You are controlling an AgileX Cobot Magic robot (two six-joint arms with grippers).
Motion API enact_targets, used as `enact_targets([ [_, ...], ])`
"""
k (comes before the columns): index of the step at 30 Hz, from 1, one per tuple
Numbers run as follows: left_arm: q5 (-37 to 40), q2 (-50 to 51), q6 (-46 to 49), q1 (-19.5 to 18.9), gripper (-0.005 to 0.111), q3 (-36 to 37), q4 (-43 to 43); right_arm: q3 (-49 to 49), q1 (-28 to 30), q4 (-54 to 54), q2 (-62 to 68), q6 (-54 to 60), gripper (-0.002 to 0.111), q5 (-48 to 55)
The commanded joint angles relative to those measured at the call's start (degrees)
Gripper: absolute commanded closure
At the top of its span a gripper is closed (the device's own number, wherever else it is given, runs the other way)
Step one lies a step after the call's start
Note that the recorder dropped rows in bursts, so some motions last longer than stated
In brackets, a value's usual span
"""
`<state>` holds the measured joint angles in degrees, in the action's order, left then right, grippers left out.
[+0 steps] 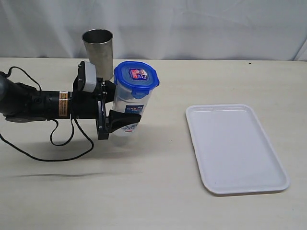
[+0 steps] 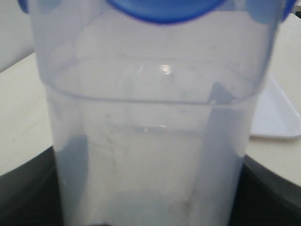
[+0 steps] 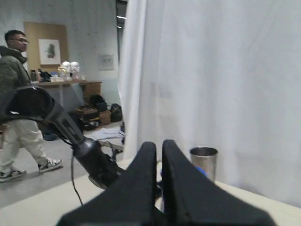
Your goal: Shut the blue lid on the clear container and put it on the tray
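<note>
The clear container (image 1: 128, 108) carries the blue lid (image 1: 136, 75) on its top and leans slightly, left of the table's middle. My left gripper (image 1: 120, 103) reaches in from the left and is shut on the container's lower body; one black finger (image 1: 125, 118) crosses its label. In the left wrist view the container (image 2: 150, 141) fills the frame between the dark fingers (image 2: 268, 193), with the lid's edge (image 2: 164, 9) above. The white tray (image 1: 235, 148) lies flat to the right with nothing on it. My right gripper (image 3: 159, 148) is shut on nothing, held in the air and outside the exterior view.
A grey steel cup (image 1: 98, 50) stands just behind the left gripper, near the white curtain. The left arm's black cable (image 1: 57, 153) loops over the table at the front left. The right wrist view shows the steel cup (image 3: 203, 162) and a person (image 3: 16, 94) walking beyond the curtain.
</note>
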<state>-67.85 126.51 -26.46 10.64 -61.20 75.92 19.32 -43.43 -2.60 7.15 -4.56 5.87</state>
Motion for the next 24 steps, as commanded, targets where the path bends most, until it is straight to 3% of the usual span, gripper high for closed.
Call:
enact_targets([
  [1, -2.1, -0.7, -0.4, 0.0, 0.107, -0.3, -1.7, -5.1, 7.8, -1.5, -1.3, -0.3, 0.104, 0.0],
  [14, -2.1, -0.7, -0.4, 0.0, 0.107, -0.3, -1.7, -19.3, 39.5, -1.3, -1.3, -0.3, 0.104, -0.1],
  [20, -2.1, -0.7, -0.4, 0.0, 0.107, -0.3, -1.7, -19.3, 44.5, -0.8, -1.3, -0.3, 0.104, 9.7],
  [24, -2.1, -0.7, -0.4, 0.0, 0.107, -0.3, -1.7, -19.3, 44.7, -0.8, -4.6, -0.3, 0.104, 9.3],
])
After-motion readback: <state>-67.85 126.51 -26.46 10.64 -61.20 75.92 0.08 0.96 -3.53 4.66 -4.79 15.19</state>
